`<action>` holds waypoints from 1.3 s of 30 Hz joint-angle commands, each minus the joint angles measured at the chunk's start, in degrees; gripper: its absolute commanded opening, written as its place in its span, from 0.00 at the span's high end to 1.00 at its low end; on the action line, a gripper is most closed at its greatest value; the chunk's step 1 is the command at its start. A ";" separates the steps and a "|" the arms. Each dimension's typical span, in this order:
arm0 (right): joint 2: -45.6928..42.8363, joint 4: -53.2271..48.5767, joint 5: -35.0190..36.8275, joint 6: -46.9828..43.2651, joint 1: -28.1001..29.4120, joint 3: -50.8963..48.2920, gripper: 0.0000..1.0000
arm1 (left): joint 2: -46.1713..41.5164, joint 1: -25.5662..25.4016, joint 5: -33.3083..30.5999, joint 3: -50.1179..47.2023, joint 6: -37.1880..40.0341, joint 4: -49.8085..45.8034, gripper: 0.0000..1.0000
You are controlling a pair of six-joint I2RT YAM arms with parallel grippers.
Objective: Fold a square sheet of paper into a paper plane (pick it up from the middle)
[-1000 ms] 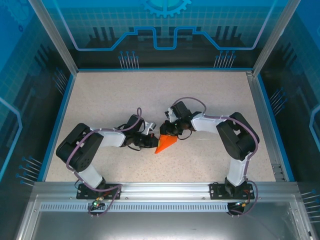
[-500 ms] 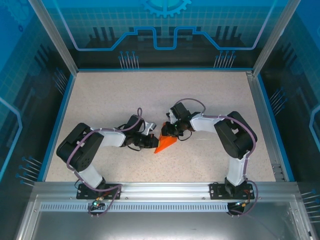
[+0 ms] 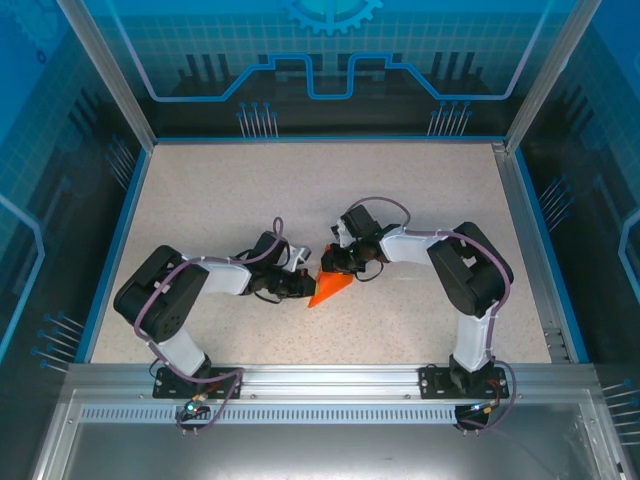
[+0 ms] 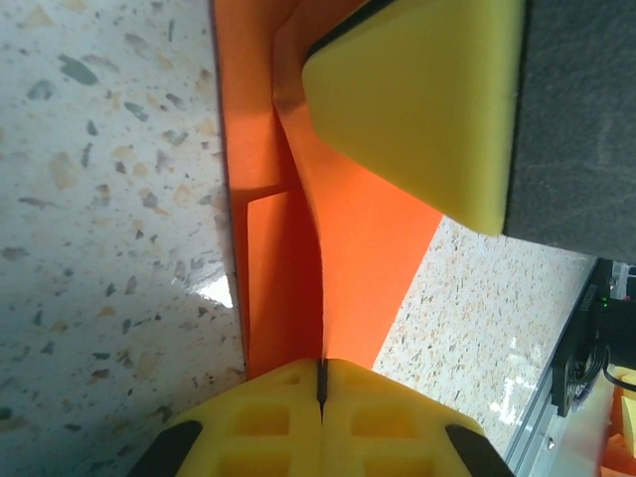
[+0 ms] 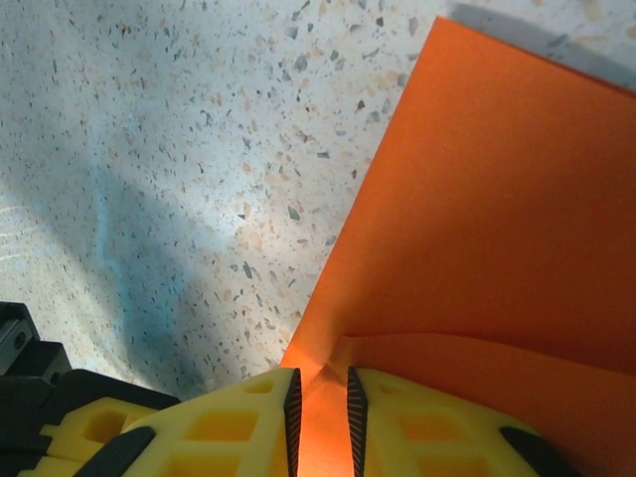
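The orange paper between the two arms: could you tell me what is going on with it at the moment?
Both arms are working the orange paper near the middle of the table, partway through folding a plane. The left tool is shut on a folded edge, and the right tool is part open over the paper on the opposite side. The paper is already creased into a pointed wedge with overlapping layers, and it does not look like a finished plane yet.

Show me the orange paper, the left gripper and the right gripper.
orange paper (image 3: pixel 331 288): top external view, middle of the folded sheet.
left gripper (image 4: pixel 321 386): left wrist view, seam between its shut pads.
right gripper (image 5: pixel 320 397): right wrist view, narrow gap between its pads.
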 commanded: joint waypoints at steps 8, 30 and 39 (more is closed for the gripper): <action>-5.79 1.37 2.75 1.43 -1.28 -1.59 0.74 | 1.77 2.54 2.31 -0.69 -1.74 0.45 1.00; 1.61 -1.99 4.23 0.06 -0.09 1.88 0.77 | 0.99 2.76 3.83 0.47 -0.45 -0.65 0.90; 2.47 -1.09 3.26 0.37 -0.23 1.30 0.78 | -0.33 2.72 3.29 -1.25 0.56 -1.95 0.85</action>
